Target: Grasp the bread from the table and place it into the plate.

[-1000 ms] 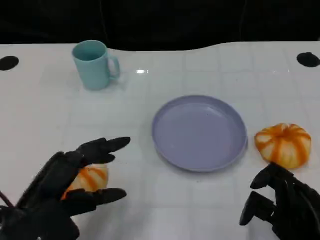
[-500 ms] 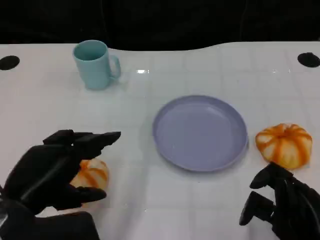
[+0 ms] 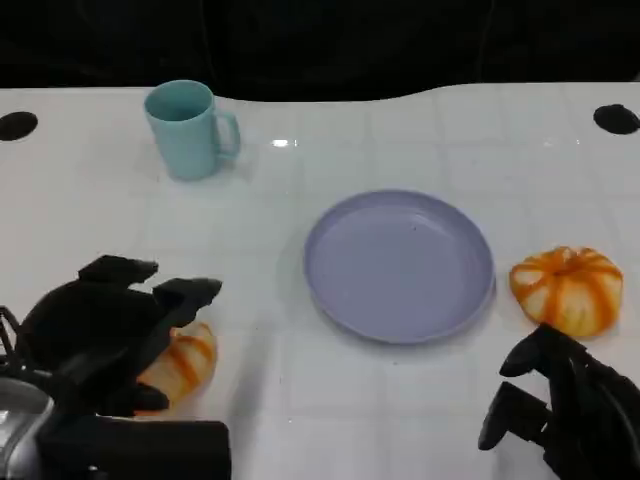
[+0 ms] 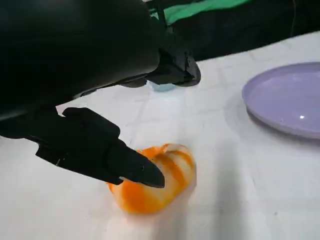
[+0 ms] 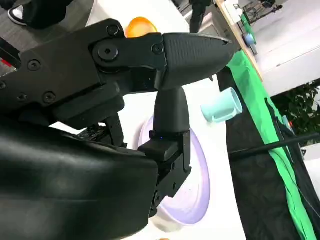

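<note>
Head view: left hand is coming down over the striped bread left of the plate, fingers opening wider, not yet clamped; no grasp yet. Right hand idling, empty, fingers apart.

I see the white table carrying a teal mug, a lavender plate, and two orange-striped breads.

Bright, even light falls from overhead on the white table, with a small glare spot just right of the mug. Shadows are soft, pooling under the plate. In the left wrist view the plate's near rim looks blurred.
</note>
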Robot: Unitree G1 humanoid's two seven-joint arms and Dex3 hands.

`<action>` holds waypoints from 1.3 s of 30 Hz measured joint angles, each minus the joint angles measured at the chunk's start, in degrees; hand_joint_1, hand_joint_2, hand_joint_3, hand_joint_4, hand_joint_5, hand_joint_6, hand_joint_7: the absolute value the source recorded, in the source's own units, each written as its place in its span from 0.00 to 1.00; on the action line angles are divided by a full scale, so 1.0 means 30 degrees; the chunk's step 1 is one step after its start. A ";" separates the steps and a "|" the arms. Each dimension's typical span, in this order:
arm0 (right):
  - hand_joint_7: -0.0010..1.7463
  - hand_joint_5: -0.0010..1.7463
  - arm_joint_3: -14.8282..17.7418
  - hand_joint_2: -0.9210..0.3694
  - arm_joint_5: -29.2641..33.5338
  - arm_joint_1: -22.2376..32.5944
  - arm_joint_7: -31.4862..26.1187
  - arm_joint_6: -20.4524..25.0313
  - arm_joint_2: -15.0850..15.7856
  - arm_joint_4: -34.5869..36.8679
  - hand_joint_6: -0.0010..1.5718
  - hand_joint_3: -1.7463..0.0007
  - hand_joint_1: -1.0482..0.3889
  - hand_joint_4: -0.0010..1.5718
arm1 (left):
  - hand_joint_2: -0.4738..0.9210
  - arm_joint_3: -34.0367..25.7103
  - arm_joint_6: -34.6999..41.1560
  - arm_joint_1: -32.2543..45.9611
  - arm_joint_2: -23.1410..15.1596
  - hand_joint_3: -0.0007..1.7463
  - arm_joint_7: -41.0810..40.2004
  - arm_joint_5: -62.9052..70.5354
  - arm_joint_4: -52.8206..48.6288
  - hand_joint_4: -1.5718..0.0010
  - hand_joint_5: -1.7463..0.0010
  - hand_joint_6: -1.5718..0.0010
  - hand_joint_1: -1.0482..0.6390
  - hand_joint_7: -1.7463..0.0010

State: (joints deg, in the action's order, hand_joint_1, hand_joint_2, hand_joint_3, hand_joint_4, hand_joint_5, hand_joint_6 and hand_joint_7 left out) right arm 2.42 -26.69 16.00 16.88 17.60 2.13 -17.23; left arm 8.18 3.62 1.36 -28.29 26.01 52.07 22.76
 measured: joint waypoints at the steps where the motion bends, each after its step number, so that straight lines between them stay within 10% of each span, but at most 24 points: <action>1: 0.95 1.00 0.0003 0.00 0.0000 0.0001 0.0003 -0.0001 0.0003 -0.0001 0.29 0.75 0.36 0.40 | 0.90 0.0154 0.0146 -0.0170 -0.0003 0.00 0.0190 0.0179 -0.0023 0.99 0.84 0.85 0.46 1.00; 39: 0.96 1.00 0.0049 0.00 -0.0090 0.0055 0.0090 0.0099 0.0030 -0.0063 0.29 0.75 0.36 0.40 | 0.94 0.4196 0.0073 -0.5440 0.1164 0.01 -0.3892 -0.0995 -1.2367 0.99 0.89 0.89 0.43 1.00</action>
State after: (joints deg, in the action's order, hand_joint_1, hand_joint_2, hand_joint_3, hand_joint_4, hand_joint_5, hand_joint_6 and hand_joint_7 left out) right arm 2.57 -26.96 16.17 17.15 17.90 2.22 -17.42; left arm 20.77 3.84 -14.96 -24.80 14.33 49.08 -14.34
